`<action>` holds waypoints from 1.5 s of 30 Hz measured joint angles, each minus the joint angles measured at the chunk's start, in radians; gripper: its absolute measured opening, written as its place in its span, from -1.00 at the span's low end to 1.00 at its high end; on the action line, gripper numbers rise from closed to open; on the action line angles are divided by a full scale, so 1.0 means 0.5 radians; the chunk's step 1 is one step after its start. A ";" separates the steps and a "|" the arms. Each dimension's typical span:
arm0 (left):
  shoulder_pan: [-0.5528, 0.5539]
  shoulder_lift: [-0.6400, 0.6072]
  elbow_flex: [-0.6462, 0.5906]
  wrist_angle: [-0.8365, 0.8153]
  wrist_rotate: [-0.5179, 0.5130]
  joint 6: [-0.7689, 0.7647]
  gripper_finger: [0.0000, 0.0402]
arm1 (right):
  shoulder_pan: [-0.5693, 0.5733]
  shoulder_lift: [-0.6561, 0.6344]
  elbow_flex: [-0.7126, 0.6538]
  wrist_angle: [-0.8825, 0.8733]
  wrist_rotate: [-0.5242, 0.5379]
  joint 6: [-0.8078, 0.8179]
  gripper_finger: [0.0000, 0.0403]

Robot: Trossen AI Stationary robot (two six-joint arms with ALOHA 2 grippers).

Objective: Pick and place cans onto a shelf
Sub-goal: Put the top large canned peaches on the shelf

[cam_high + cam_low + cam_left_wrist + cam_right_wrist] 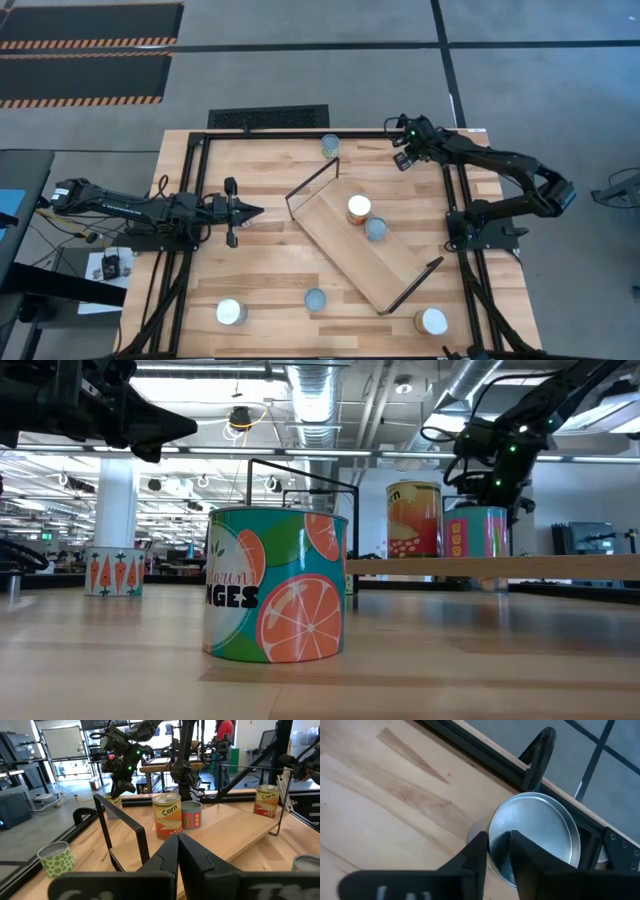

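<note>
My right gripper (498, 847) slants down at the table's far right over a can with a silvery top (535, 835), which stands on the tabletop by the black frame. Its fingers stand a little apart on either side of the can's rim. In the left wrist view this can (111, 801) shows just below the gripper (120, 787); my arm hides it in the high view. The pale-wood shelf (400, 265) lies aslant mid-table and carries a corn can (167, 815) and a smaller pink can (191, 815). My left gripper (258, 210) is shut, level, left of the shelf. My right gripper comes at the can from above, slanting down. One finger (475, 852) stands outside the can's wall and the other (525, 850) over its top, with the rim (495, 845) between them. Whether either finger touches the can, I cannot tell.
A green spotted can (330, 146) stands at the far edge. Three more cans (231, 313) (315, 299) (432, 321) stand along the near edge. The shelf's black wire frames (312, 185) rise at both short ends. A black rail (470, 750) borders the table.
</note>
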State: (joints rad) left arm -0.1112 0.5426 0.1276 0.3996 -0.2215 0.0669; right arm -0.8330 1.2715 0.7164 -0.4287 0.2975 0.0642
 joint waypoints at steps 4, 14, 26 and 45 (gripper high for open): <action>0.000 0.000 0.000 -0.001 -0.002 0.000 -1.00 | 0.019 -0.052 -0.004 -0.050 -0.023 -0.041 -0.70; 0.000 0.000 0.000 -0.001 -0.005 0.001 -1.00 | 0.172 -0.256 -0.010 -0.360 -0.031 -0.038 -0.94; 0.000 0.000 0.000 -0.001 -0.006 0.001 -1.00 | 0.879 -0.572 0.167 -1.049 -0.021 0.398 -0.93; 0.000 0.000 0.000 -0.002 -0.006 -0.002 -1.00 | 2.666 -0.205 0.850 -1.533 -0.009 1.535 -0.93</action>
State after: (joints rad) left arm -0.1112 0.5426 0.1276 0.3986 -0.2245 0.0662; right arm 0.5003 1.1689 1.1414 -1.1952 0.2930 0.8319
